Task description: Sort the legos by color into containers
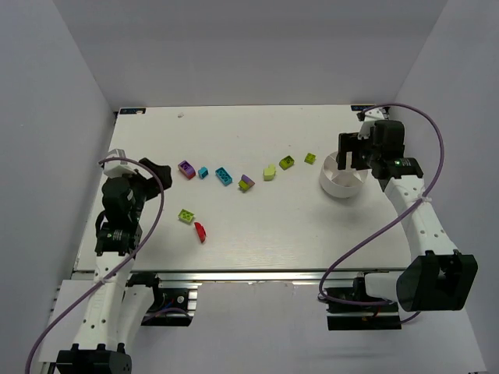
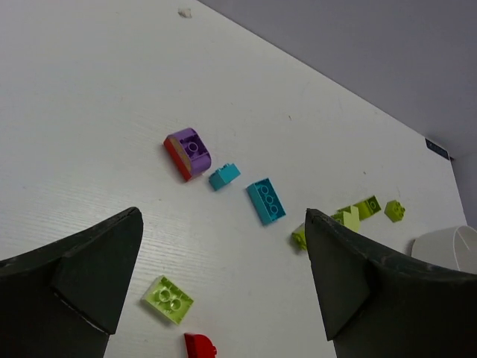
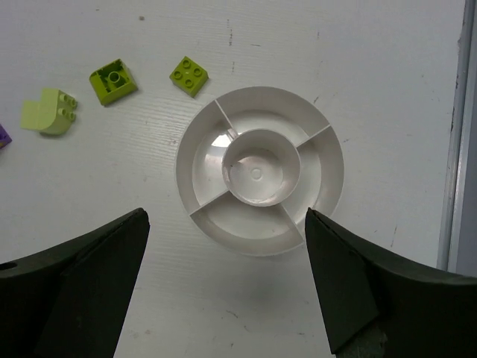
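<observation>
Several small legos lie loose across the table's middle: a purple-and-red brick (image 1: pixel 186 168), two cyan bricks (image 1: pixel 203 172) (image 1: pixel 224 176), a purple-and-lime one (image 1: pixel 247 183), lime bricks (image 1: pixel 269 172) (image 1: pixel 287 163) (image 1: pixel 310 158), a flat lime brick (image 1: pixel 186 216) and a red piece (image 1: pixel 200 231). The white divided bowl (image 1: pixel 331 185) stands at the right; its compartments (image 3: pixel 195 168) are empty. My left gripper (image 1: pixel 156 169) is open and empty, left of the bricks (image 2: pixel 222 220). My right gripper (image 1: pixel 355 160) is open and empty above the bowl (image 3: pixel 223 216).
The left wrist view shows the purple-and-red brick (image 2: pixel 188 153), the cyan bricks (image 2: pixel 223 176) (image 2: pixel 266 201), the flat lime brick (image 2: pixel 168 300) and the red piece (image 2: pixel 200 347). Two lime bricks (image 3: pixel 113 80) (image 3: pixel 188 76) lie just beside the bowl. White walls enclose the table.
</observation>
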Robot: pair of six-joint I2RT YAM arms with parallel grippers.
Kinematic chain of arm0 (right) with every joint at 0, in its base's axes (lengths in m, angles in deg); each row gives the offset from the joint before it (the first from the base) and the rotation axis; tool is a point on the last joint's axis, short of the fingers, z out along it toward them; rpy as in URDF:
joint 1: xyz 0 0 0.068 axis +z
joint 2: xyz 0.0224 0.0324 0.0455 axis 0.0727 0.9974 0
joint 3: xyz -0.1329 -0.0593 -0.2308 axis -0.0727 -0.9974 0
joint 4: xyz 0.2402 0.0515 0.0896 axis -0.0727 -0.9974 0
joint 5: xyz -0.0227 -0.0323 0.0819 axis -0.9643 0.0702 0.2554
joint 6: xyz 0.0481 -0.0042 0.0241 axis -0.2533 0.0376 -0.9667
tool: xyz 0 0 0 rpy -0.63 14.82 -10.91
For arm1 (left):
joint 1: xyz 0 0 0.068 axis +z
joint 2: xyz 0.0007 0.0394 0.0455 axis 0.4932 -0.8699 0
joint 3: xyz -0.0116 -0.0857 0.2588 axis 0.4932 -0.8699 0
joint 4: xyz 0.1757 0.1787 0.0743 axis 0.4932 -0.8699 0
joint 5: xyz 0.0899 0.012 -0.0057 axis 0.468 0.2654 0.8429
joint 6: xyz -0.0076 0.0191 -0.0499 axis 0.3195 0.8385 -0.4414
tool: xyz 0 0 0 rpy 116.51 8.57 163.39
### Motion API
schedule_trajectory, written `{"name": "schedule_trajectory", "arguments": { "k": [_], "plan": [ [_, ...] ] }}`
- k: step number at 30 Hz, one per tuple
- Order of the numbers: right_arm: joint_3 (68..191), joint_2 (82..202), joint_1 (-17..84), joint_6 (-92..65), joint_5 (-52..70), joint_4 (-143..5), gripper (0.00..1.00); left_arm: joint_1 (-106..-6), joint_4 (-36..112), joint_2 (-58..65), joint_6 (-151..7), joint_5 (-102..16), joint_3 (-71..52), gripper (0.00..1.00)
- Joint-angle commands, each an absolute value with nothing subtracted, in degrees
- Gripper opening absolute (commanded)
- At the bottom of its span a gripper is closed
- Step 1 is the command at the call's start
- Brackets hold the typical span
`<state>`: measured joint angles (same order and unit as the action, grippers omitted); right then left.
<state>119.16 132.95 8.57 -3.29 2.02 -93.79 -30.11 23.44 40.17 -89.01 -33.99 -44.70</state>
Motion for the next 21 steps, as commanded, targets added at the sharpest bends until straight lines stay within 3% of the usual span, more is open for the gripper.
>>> {"name": "schedule_trajectory", "arguments": {
  "k": [1, 3, 5, 8, 9, 12, 13, 14, 16, 18, 19, 20, 21],
  "plan": [
    [121.67, 131.78, 8.56, 2.31, 9.94, -92.52, 0.90, -30.17, 21.87, 39.62, -90.71, -38.56, -44.32, 0.98],
    [120.53, 129.25, 8.56, 11.27, 25.02, -94.51, 0.90, -30.17, 21.69, 39.27, -91.24, -40.06, -44.76, 0.98],
    [118.42, 127.48, 9.00, 31.82, 42.99, -99.25, 0.90, -30.17, 21.77, 39.62, -92.21, -41.11, -45.37, 0.95],
    [112.91, 123.70, 11.45, 47.22, 52.48, -102.88, 0.89, -30.17, 21.60, 40.41, -93.44, -42.00, -46.95, 0.84],
    [111.92, 122.39, 12.59, 50.49, 53.81, -103.84, 0.89, -30.17, 21.43, 40.59, -93.70, -43.04, -47.30, 0.67],
    [108.57, 121.84, 14.62, 51.40, 56.81, -102.62, 0.86, -30.17, 21.25, 40.59, -94.05, -45.15, -48.54, 0.39],
    [108.40, 122.46, 16.63, 51.14, 56.38, -102.27, 0.80, -30.17, 22.03, 40.42, -93.88, -47.77, -49.23, 0.24],
    [108.65, 123.25, 17.78, 47.05, 53.24, -101.22, 0.56, -30.17, 22.56, 39.98, -93.79, -49.19, -49.42, 0.21],
    [109.53, 125.97, 20.51, 42.63, 50.58, -99.46, 0.23, -30.17, 22.66, 38.49, -94.32, -52.18, -48.98, 0.22],
    [111.37, 128.07, 21.39, 36.42, 48.12, -97.36, 0.08, -30.25, 22.30, 34.71, -95.19, -53.59, -47.84, 0.35],
    [111.56, 128.44, 21.57, 33.76, 47.50, -95.60, 0.15, -30.43, 22.13, 33.31, -95.46, -53.95, -47.49, 0.51],
    [111.64, 128.79, 21.57, 31.65, 46.28, -92.63, 0.45, -30.95, 21.95, 30.60, -95.55, -53.52, -46.53, 0.58],
    [111.91, 129.40, 21.66, 28.67, 45.66, -91.82, 0.57, -32.70, 21.69, 29.09, -95.29, -52.73, -45.82, 0.66]
  ]
}}
